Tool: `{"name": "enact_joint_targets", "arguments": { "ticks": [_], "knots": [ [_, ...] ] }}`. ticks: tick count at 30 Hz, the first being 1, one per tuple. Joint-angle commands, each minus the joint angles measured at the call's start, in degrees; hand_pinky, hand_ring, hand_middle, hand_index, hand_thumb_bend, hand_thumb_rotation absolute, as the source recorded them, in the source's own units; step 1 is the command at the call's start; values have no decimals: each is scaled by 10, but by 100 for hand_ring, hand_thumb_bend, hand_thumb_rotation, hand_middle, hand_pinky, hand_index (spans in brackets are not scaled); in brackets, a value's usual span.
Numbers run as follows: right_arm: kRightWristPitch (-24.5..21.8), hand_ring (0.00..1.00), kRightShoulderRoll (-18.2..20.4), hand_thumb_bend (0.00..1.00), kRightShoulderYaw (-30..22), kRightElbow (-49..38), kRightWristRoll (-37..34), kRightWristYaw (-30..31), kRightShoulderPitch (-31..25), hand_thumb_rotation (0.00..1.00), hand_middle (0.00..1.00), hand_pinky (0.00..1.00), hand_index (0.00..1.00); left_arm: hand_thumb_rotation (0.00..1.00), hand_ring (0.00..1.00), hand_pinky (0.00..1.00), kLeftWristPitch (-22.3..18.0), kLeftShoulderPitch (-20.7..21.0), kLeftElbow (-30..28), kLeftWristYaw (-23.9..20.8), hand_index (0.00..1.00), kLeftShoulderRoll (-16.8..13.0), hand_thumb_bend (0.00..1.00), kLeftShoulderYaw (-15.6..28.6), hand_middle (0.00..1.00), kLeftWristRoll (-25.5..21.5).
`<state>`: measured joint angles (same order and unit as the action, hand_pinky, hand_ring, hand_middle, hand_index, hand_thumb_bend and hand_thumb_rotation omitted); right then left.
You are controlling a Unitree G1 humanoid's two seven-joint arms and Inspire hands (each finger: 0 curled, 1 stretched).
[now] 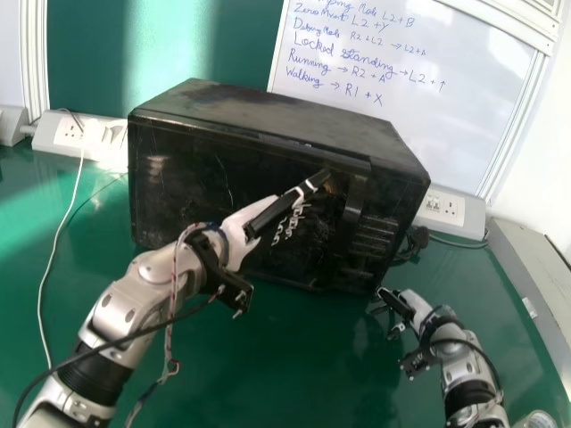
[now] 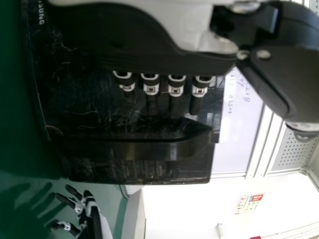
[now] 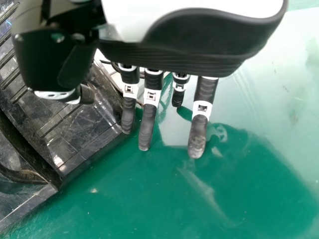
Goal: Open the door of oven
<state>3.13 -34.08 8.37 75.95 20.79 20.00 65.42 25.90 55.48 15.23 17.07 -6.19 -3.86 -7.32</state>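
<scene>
Basically lined up: door shut, handle not yet hooked.

Oven [image 1: 268,111] sat toward the bench's [image 1: 294,366] far edge, door [image 1: 192,209] facing me. The handle [image 1: 354,198] ran upright near the door's right edge. My left hand [image 1: 239,236] was in front of the door, fingers extended toward the handle's upper end, grasping nothing. Contact: couldn't tell. Right hand [image 1: 395,304] was near the oven's lower right front corner, fingers loose and straight, also grasping nothing.

Step in hand, as I judged it: get the left fingertips behind the bar from the door's middle side, then curl. They needed to go deep enough to hook, without jamming into the door face. After that, a slow pull toward me, arcing left with the door. Main risks were slipping off the upper end, or dragging the whole oven toward the near edge. Right hand looked well placed to brace that corner.

Surface: green, glossy, strong reflections. White cable [image 1: 55,250] ran down the left side; socket boxes stood along the far edge, one left [image 1: 76,135], one right [image 1: 451,210]. Whiteboard [image 1: 446,98] with handwriting was behind the oven.
</scene>
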Motion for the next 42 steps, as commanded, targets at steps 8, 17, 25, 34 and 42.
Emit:
{"name": "enact_joint_targets", "arguments": {
  "ticks": [8, 17, 25, 34, 42],
  "knots": [
    [-9, 48, 7, 49, 8, 15, 6, 12, -21, 63, 62, 41, 75, 100, 100, 100, -83, 20, 66, -2, 100, 19, 94, -14, 100, 39],
    [-11, 49, 8, 50, 6, 16, 4, 12, -21, 62, 63, 40, 75, 99, 100, 100, -152, 53, 187, -10, 100, 31, 100, -14, 100, 67],
    [-12, 49, 10, 50, 3, 16, 3, 11, -22, 60, 63, 38, 75, 97, 100, 100, -228, 94, 315, -19, 100, 42, 100, 4, 100, 65],
    [-9, 49, 10, 53, 6, 16, 6, 11, -22, 62, 64, 38, 75, 97, 100, 100, -317, 136, 451, -26, 100, 48, 100, 24, 100, 65],
    [-9, 49, 10, 51, 6, 16, 5, 10, -22, 61, 63, 37, 74, 94, 100, 94, -347, 153, 497, -21, 100, 55, 100, 42, 100, 58]
  ]
}}
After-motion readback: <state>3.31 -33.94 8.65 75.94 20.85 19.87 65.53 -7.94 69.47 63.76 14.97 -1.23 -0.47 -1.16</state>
